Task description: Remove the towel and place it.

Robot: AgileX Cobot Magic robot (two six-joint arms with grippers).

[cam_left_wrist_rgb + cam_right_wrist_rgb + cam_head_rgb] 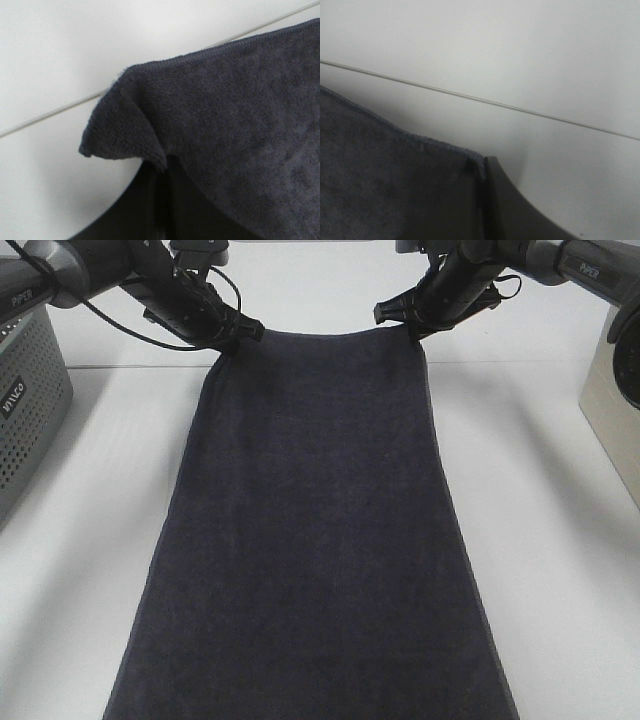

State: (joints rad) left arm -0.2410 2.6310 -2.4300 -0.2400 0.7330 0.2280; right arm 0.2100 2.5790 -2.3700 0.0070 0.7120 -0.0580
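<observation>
Here the towel (315,540) hangs as one long dark charcoal panel down the middle of the high view, over the white table (560,570). Its far edge runs between the two grippers and sags slightly at the centre; its near end passes out of the frame at the bottom. The panel widens toward the camera, and a thin hem shows along both long sides.

Left gripper (232,337): clamped on the far left corner of the towel. In the left wrist view the corner (122,132) folds over the dark fingers (150,205), which stand pressed together with cloth pinched in the seam between them.

Right gripper (405,322): clamped on the far right corner. In the right wrist view the hemmed corner (475,162) ends at the closed fingers (515,210); the light is poor there, so how deep the cloth sits in the grip cannot be told.

Both arms reach in from the top corners of the high view, each trailing a black cable (120,320).

A thin seam line (540,363) crosses the table behind the far edge of the towel. A grey perforated box (25,400) stands at the left edge of the table, well apart from the towel. A beige box (612,405) stands at the right edge, also well apart.
</observation>
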